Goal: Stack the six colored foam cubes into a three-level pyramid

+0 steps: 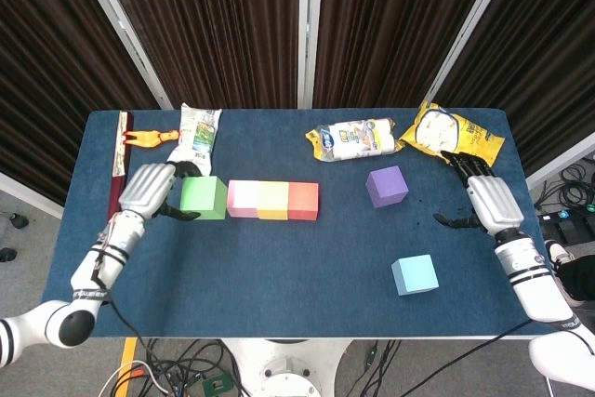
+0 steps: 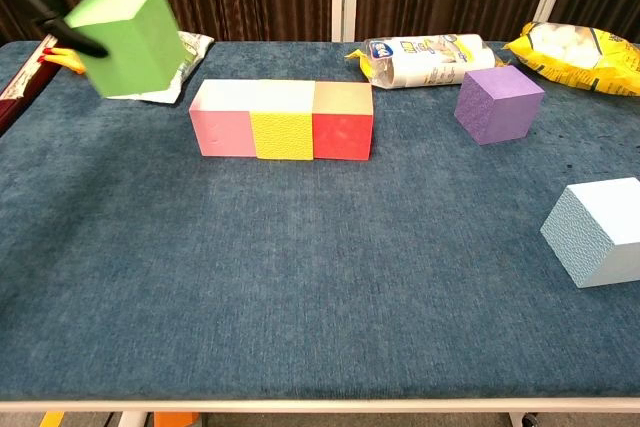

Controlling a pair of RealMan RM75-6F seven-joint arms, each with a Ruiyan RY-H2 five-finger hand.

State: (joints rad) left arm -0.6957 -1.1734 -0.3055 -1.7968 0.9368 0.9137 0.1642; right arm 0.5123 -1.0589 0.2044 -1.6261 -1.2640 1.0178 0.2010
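On the surface (image 1: 279, 267) the base row (image 1: 272, 200) of pink, yellow and red cubes is complete. The left hand (image 1: 149, 189) grips the green cube (image 1: 204, 197), raised just left of the row; I judge it must go on top, over a seam. The right hand (image 1: 485, 200), spread, holds nothing, far right of the row.

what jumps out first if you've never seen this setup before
The eye goes first to the green cube, held up off the table by the left hand, just left of the base row. Next comes that row of pink cube, yellow cube and red cube, touching side by side at mid-table. The purple cube and light blue cube sit apart on the right, near the empty right hand.
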